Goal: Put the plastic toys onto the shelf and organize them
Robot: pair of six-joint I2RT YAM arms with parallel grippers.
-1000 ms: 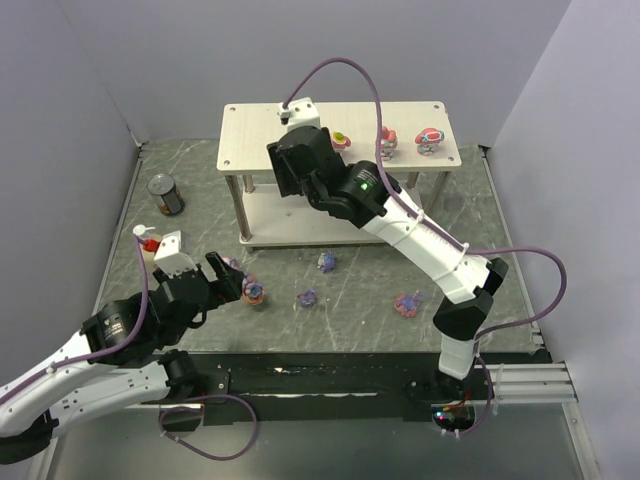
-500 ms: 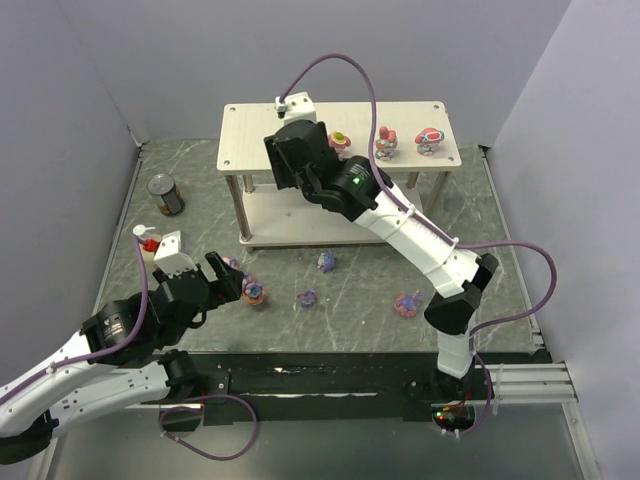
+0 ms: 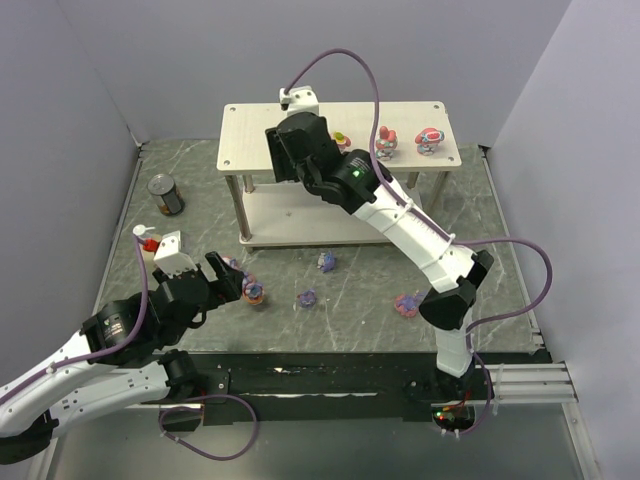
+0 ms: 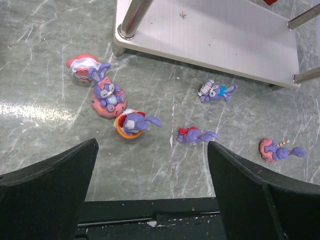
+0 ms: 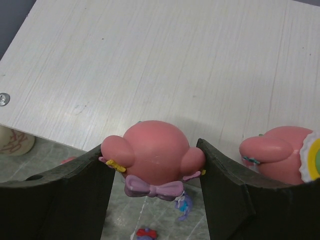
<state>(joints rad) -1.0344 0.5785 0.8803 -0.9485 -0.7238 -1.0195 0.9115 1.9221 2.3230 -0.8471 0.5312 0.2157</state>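
Your pink toy (image 5: 152, 152) is clamped between the right fingers (image 5: 60, 200) at the near edge of the shelf (image 5: 150, 60) top board. It sits just beside another pink toy (image 5: 280, 155) on that board; can't tell if it touches the board itself. Left fingers (image 4: 45, 195) are spread wide and empty above the surface (image 4: 45, 65), with loose purple toys (image 4: 134, 123) scattered below them in front of the shelf.

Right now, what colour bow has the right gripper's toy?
Purple bow on the pink toy; right wrist view.
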